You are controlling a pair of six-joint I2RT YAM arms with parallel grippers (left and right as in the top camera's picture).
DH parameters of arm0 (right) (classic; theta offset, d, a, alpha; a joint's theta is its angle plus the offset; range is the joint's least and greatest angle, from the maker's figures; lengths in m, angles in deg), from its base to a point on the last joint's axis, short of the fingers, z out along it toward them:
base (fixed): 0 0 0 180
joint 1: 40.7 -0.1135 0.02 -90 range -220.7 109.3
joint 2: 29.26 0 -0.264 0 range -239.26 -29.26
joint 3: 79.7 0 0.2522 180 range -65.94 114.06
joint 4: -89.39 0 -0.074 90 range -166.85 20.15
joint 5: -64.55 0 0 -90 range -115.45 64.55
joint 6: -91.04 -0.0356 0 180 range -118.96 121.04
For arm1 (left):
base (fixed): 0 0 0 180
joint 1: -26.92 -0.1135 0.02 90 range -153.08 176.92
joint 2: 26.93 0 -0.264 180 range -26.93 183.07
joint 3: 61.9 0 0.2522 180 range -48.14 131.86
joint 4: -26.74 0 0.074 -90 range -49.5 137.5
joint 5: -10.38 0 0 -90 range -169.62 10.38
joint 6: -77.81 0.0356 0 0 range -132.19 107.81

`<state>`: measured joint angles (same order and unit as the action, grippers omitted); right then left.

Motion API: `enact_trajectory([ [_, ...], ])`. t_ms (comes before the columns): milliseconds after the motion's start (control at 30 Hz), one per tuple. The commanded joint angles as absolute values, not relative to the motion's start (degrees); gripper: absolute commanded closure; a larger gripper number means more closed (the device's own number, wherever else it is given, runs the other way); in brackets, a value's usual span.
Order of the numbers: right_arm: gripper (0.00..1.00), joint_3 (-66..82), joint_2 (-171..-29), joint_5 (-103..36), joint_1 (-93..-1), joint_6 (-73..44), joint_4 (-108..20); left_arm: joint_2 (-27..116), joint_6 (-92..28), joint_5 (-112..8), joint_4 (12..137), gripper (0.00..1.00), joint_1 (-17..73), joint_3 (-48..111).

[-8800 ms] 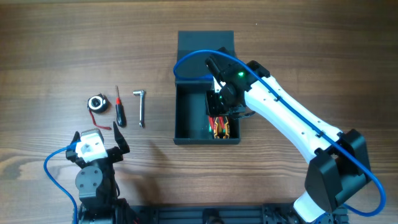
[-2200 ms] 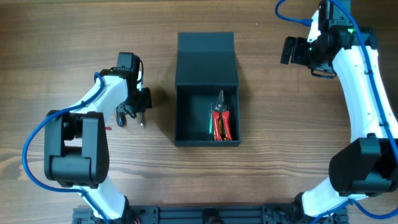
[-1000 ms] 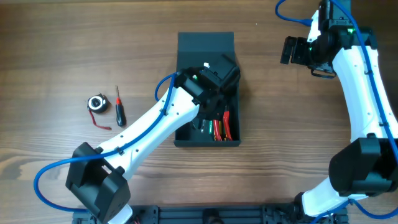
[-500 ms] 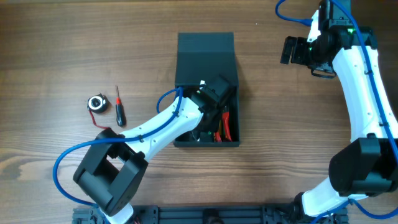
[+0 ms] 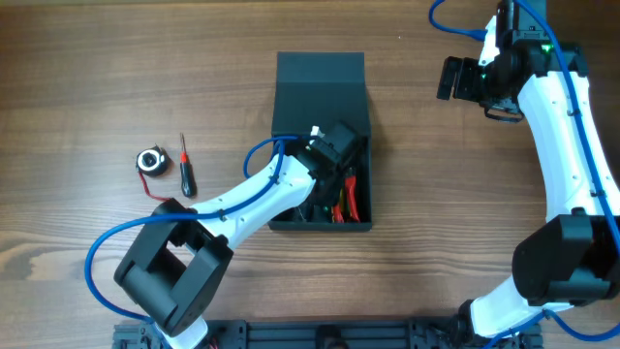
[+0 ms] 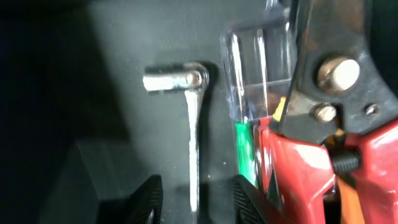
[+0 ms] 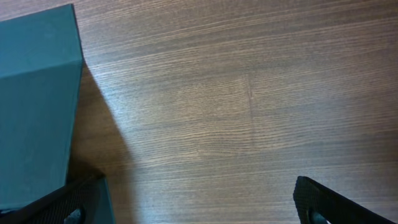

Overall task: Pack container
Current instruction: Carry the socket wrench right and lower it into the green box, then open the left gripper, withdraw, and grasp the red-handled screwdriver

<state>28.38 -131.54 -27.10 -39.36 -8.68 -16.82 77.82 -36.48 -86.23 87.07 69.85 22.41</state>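
The dark teal container (image 5: 320, 87) stands mid-table with its flap lid folded back. My left gripper (image 5: 323, 189) reaches down into it. In the left wrist view its jaws (image 6: 196, 199) are open, and a silver L-shaped socket wrench (image 6: 194, 137) lies on the box floor between them, with a gap on each side. Beside the wrench lie red-handled pliers (image 6: 311, 168) and a clear plastic handle with a green part (image 6: 258, 81). The pliers (image 5: 351, 199) also show from overhead. My right gripper (image 5: 448, 79) hovers open over bare wood at the far right, holding nothing (image 7: 199, 205).
A black-and-red screwdriver (image 5: 185, 165) and a small round tape measure (image 5: 150, 161) with a red cord lie on the table left of the box. The lid's edge (image 7: 34, 93) shows at the left of the right wrist view.
My left gripper came over from the left and sank into the box, then parted its jaws and let go of the wrench, which now rests on the floor. The right arm has moved out of the box and opened its jaws.
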Motion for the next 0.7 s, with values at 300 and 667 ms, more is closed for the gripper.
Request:
enact_trajectory([
  [300,0.0,29.37,-132.16,-26.51,-39.23,-7.96,-16.89,78.1,-39.98,-91.02,113.19,0.56,48.63,49.23],
  [667,0.0,29.37,-132.16,-26.53,-39.23,-7.98,-16.89,78.1,-42.62,-89.71,111.57,0.5,34.25,37.9],
])
